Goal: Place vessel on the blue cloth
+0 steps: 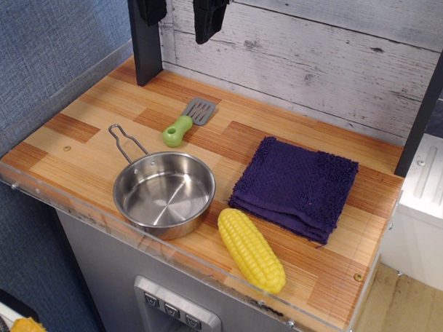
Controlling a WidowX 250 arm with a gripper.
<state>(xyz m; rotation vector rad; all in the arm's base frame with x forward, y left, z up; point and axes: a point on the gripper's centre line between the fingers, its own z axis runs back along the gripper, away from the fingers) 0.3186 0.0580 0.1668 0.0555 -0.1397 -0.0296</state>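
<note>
The vessel (pixel 164 193) is a shiny round steel pan standing upright on the wooden counter at the front left, with its wire handle (pixel 126 141) pointing to the back left. The blue cloth (pixel 296 186) lies folded to the right of the pan, a small gap between them. My gripper (pixel 180 9) hangs at the top edge of the view, high above the back of the counter and well away from both. Its two black fingers (pixel 210 14) stand apart and hold nothing.
A green-handled grey spatula (pixel 186 122) lies behind the pan. A yellow toy corn cob (pixel 251 249) lies at the front between pan and cloth. A dark post (pixel 144 58) stands at the back left. A clear rim (pixel 96 218) edges the counter's front.
</note>
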